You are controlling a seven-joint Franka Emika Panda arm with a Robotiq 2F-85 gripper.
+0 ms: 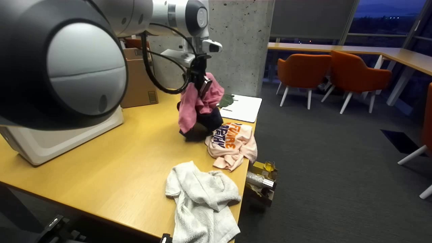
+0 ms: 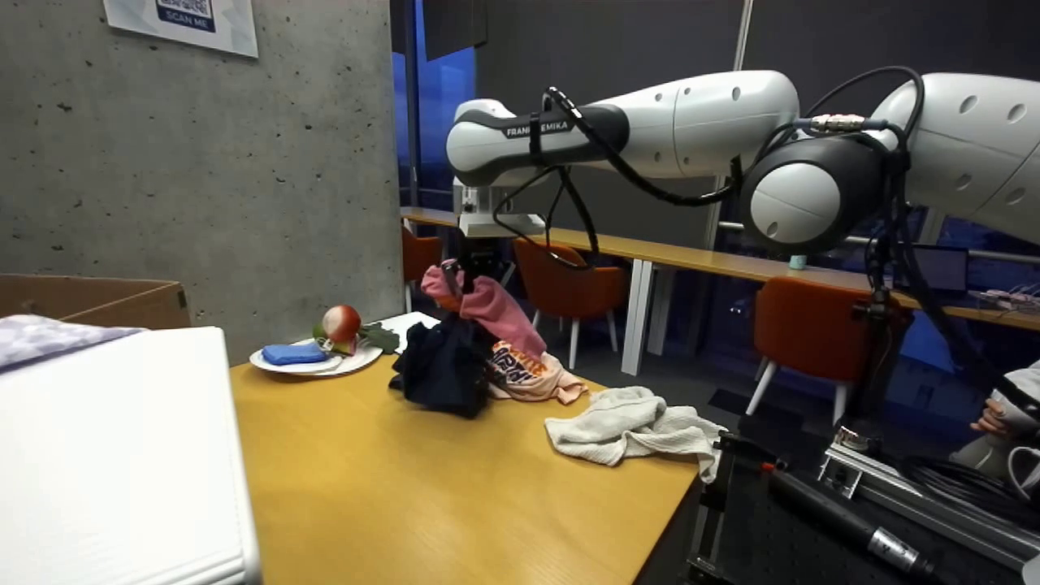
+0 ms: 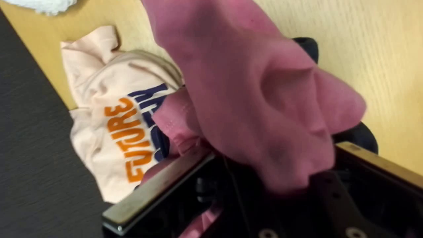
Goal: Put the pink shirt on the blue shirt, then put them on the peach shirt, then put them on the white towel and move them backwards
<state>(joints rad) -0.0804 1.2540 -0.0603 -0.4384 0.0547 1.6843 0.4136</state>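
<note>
"What did the gripper have, in an exterior view?"

"It had hold of the pink shirt, bunched up well above the table. The dark blue shirt was at six o'clock below it; I couldn't tell whether that one hung or rested."

"And the peach shirt?"

"It lay on the table at five o'clock from the gripper, by the edge. Further down, at six, the white towel lay crumpled."

"In an exterior view I noticed a plate."

"That was at eight o'clock from the gripper, with a blue thing on it. The pink shirt trailed down between four and five, its low end overlapping the peach shirt, though I couldn't tell if they touched. The dark blue shirt was just past six, and the white towel lay at four."

"What about the wrist view?"

"The gripper's fingers stood apart, with a thick wad of pink shirt filling the gap. From there the peach shirt lay at nine o'clock, a bit of white towel at ten, and dark blue peeked out at one and two."
</note>
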